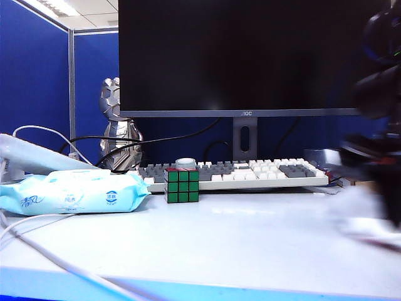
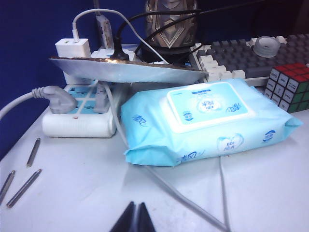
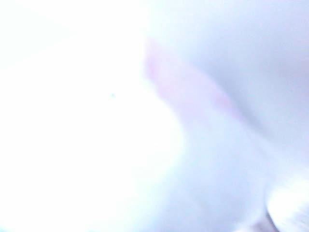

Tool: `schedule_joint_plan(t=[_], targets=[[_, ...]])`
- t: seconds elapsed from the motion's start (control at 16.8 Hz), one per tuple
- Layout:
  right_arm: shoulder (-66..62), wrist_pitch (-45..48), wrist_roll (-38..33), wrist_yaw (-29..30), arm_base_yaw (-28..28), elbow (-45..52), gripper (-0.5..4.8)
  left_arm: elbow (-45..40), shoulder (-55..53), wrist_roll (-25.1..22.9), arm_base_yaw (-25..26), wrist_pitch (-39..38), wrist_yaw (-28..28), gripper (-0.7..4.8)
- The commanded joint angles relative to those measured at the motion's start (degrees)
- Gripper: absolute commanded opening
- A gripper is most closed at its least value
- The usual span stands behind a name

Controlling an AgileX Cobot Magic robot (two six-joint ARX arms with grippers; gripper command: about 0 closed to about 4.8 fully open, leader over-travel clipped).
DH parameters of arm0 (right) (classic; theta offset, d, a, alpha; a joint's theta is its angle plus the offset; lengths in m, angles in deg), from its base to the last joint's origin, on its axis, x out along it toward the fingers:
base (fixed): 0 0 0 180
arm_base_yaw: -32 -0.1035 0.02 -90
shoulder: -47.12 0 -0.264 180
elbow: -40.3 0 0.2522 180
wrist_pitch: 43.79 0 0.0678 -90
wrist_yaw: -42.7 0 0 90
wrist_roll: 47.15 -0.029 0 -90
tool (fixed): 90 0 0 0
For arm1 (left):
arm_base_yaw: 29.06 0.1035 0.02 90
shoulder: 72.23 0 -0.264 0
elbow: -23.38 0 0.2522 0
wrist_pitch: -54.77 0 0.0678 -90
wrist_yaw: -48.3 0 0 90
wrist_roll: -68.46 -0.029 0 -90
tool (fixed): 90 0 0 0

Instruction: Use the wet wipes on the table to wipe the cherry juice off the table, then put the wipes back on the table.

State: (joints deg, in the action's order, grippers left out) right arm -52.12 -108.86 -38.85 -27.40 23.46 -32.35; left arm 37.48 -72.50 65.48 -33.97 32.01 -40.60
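Faintly, a pinkish smear of cherry juice (image 3: 186, 87) shows on the white surface (image 1: 238, 244) in the washed-out right wrist view, with a pale crumpled edge that may be the wet wipes (image 3: 289, 208) in one corner; the blur leaves that uncertain. Over at the right edge of the exterior view, the right claw (image 1: 382, 207) is a dark blurred shape low over the surface, its fingers drawn together, and whether it holds the wipes cannot be made out. Far across on the left, the left claw (image 2: 136, 217) sits with its tips pressed together, gripping nothing, well above the surface near a light-blue packet (image 2: 207, 121). Beside that packet stand a puzzle cube (image 1: 182, 185), a keyboard (image 1: 250, 172) and a power strip (image 2: 79, 118).
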Motion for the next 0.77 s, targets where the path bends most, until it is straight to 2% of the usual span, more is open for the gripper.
schedule_joint_plan(t=[0.06,0.24,0.48,0.65,0.71,0.77], targets=[[-1.5,4.6,1.7,5.9,-2.3,1.2,-0.01,0.0,0.2,0.0,0.1,-0.8,0.2,0.23],[-1.5,2.0,4.2,13.6,-2.8,1.2,-0.01,0.0,0.2,0.0,0.1,-0.8,0.2,0.23],[-1.5,2.0,3.7,13.0,-9.2,1.2,-0.01,0.0,0.2,0.0,0.1,-0.8,0.2,0.23],[-1.5,6.0,1.5,12.2,-17.1,1.2,-0.01,0.0,0.2,0.0,0.1,-0.8,0.2,0.23],[-1.5,6.7,0.7,10.9,-18.0,1.1,-0.01,0.0,0.2,0.0,0.1,-0.8,0.2,0.23],[-1.6,6.9,0.1,6.0,-18.6,0.5,-0.01,0.0,0.2,0.0,0.1,-0.8,0.2,0.23]])
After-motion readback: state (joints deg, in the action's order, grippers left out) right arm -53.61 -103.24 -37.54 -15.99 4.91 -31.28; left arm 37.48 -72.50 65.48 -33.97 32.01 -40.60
